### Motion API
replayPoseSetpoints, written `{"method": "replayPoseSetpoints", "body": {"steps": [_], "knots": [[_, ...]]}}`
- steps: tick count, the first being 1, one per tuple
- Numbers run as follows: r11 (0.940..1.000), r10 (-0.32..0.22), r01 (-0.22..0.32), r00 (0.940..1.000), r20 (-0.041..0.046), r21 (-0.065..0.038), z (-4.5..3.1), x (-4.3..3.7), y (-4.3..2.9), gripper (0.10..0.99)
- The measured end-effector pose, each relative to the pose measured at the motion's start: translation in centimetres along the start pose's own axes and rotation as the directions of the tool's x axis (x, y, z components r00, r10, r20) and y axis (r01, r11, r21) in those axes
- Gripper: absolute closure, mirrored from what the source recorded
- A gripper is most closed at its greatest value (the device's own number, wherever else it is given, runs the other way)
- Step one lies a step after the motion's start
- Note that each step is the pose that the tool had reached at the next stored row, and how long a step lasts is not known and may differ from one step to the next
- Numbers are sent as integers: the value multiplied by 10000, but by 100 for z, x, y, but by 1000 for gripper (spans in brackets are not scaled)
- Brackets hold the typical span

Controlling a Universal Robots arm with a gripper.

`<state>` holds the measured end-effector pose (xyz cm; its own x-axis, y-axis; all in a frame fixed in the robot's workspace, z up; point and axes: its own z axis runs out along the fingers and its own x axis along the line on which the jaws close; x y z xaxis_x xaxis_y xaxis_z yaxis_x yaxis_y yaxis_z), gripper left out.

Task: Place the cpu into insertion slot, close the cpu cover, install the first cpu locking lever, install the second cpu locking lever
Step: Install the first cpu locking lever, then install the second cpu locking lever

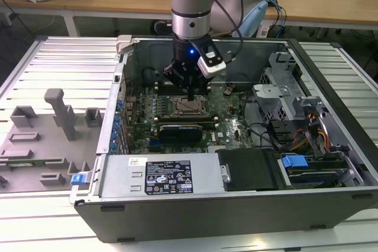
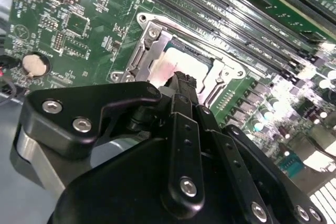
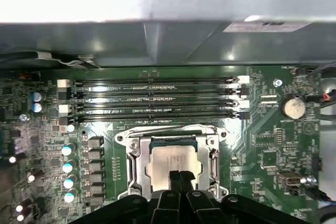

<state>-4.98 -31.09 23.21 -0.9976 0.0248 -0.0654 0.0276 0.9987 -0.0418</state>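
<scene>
Claw (image 3: 180,176) clenched, empty — tips over the cpu (image 3: 170,160) seated under the cpu cover (image 3: 135,158).

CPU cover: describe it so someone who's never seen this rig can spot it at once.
Inside the open computer case, find the green motherboard and its four long black memory slots. Beside them sits the cpu cover: a square silver-grey metal frame around the pale cpu, right under the gripper. It is the only shiny metal square on the board.

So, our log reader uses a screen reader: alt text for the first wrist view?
The gripper, fingers together, tips down on the cpu seated in the insertion slot, with the cpu cover closed around it. Four empty memory slots lie beyond on the green motherboard.
</scene>
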Motion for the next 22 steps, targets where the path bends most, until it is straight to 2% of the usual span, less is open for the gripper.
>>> {"method": "replayPoseSetpoints", "body": {"steps": [16, 18, 21, 22], "knots": [[10000, 0, 0, 10000, -1, 1, -15, -1, -1, 980], [10000, 0, 0, 10000, -2, 4, -39, -2, -2, 980], [10000, 0, 0, 10000, -1, 0, -145, -10, -6, 980], [10000, 0, 0, 10000, 0, -1, -145, -10, -6, 980]]}}
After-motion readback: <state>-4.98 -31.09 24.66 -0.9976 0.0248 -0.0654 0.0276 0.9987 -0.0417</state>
